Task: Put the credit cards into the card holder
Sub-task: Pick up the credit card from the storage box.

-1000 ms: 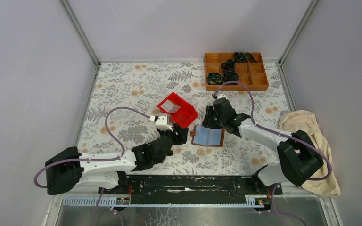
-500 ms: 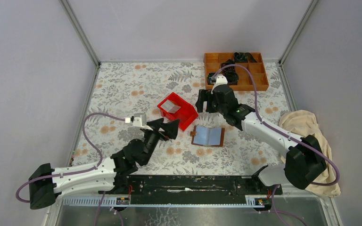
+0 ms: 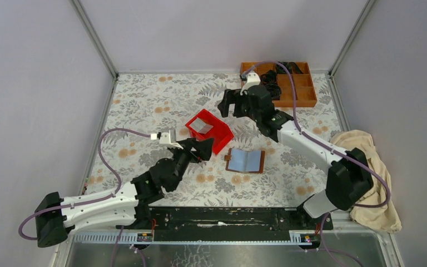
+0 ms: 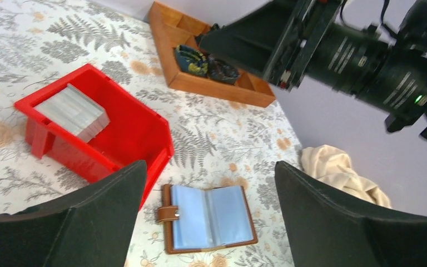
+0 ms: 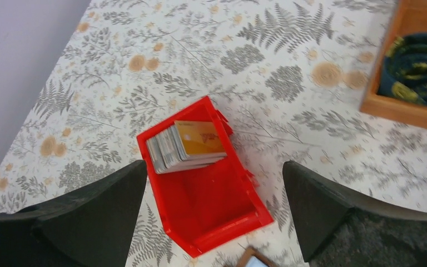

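Left hand (image 3: 200,149) first: fingers spread wide, nothing between them, held above the surface (image 3: 144,105) right at the near-left side of the red bin (image 3: 222,139). From its wrist camera the card holder (image 4: 208,217) sits low between the two fingers, lying flat and open, pale blue lining up, the strap with its snap stud sticking out on the holder's left edge. In the top view the holder lies just right of this hand and touches or nearly touches the bin's near corner; I cannot tell which.

The credit cards (image 4: 72,110) are stacked in the far-left end of that bin, beyond the left hand's fingertips.

Over to the right hand (image 3: 231,108): also wide open and empty, up in the air on the far-right side of the bin. Its own camera looks down at a slant on the stack, framed between its fingers, a gold-tan card (image 5: 199,138) on top. The card holder lies well apart on the near side of this hand; only a corner shows at the bottom edge of that view.

Further out, an orange wooden tray (image 3: 300,100) sits at the far right, dark rolled items in some compartments. A cream cloth (image 3: 367,161) lies crumpled at the right edge.
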You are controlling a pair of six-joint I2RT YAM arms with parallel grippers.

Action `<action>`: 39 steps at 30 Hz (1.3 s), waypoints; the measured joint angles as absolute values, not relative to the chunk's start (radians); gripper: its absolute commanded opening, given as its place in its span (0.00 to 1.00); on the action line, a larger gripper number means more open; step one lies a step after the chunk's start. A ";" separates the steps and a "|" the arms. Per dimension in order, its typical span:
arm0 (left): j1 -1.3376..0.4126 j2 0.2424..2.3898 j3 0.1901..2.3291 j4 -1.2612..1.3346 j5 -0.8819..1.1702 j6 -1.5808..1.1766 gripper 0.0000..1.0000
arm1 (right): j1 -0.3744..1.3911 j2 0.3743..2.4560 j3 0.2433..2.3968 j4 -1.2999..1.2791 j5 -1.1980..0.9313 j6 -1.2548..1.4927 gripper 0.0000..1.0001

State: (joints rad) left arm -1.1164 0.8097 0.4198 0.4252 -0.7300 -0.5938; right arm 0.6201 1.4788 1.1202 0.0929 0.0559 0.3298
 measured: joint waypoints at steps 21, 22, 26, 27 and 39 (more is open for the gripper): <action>-1.001 0.808 0.470 0.021 -0.892 -0.921 0.83 | 0.744 1.925 1.511 -0.113 -0.022 0.118 0.94; -0.982 0.809 0.470 0.016 -0.881 -0.934 0.81 | 0.746 1.938 1.524 -0.121 -0.019 0.112 0.93; -0.905 0.808 0.462 0.015 -0.826 -0.973 0.78 | 0.746 1.980 1.564 -0.143 -0.017 0.096 0.91; -0.883 0.807 0.455 0.017 -0.808 -0.978 0.81 | 0.746 1.988 1.573 -0.148 -0.017 0.093 0.91; -0.738 0.841 0.353 0.089 -0.623 -1.021 0.83 | 0.746 2.109 1.687 -0.185 -0.048 0.076 0.86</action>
